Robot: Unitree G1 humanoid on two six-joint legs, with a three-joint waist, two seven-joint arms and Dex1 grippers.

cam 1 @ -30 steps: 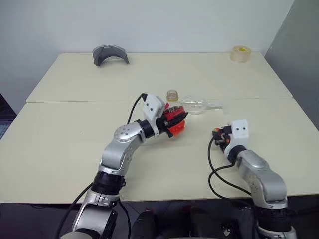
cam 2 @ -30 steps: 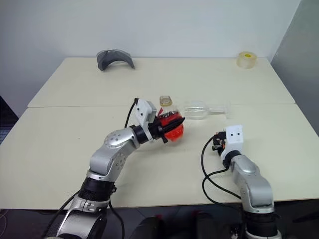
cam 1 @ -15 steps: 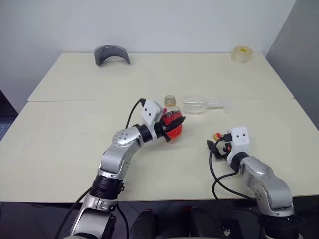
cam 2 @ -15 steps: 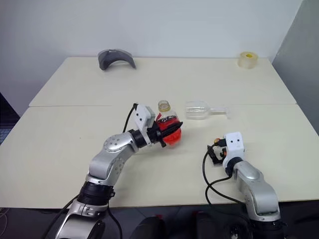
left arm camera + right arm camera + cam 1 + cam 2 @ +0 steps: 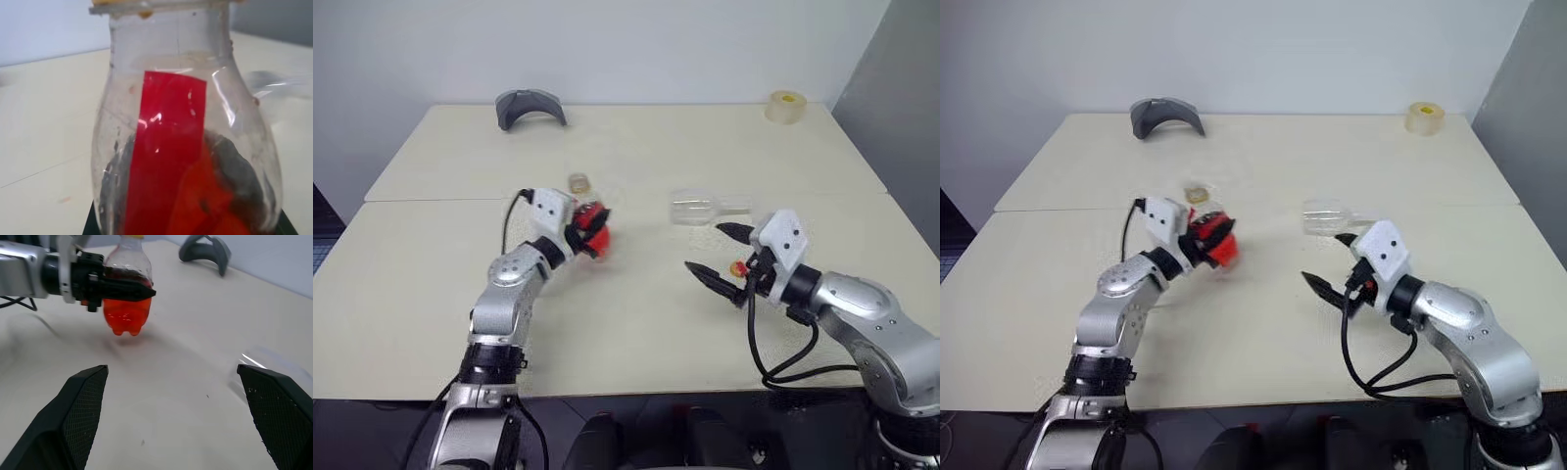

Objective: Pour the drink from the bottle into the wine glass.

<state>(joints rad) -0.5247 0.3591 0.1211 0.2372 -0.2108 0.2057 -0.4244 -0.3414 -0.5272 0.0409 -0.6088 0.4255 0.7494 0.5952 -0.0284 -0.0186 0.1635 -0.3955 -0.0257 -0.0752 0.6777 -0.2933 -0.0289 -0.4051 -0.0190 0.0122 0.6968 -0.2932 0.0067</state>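
A: Left claw status?
B: Left gripper (image 5: 590, 231) is clamped tight on the bottle (image 5: 590, 220) — upright, lifted clear of the table (image 5: 636, 323), over the left half just this side of the seam between the two tabletops.
A: Contents?
B: Red drink (image 5: 125, 316) sits in the lower part of the bottle, red label strip (image 5: 164, 147) up the side. The fingers (image 5: 124, 290) wrap the body level with the liquid.
A: Right claw?
B: Right gripper (image 5: 722, 253) is spread wide and holding nothing, hanging over the table right of centre, tips pointing toward the bottle.
A: Wine glass?
B: Lying on its side (image 5: 697, 208) near the middle of the table, just beyond the right gripper, stem pointing to the right edge. Nothing touches it.
A: Other stuff?
B: Grey curved piece (image 5: 530, 106) by the far-left corner, roll of tape (image 5: 786, 105) by the far-right corner — both well apart from the arms.
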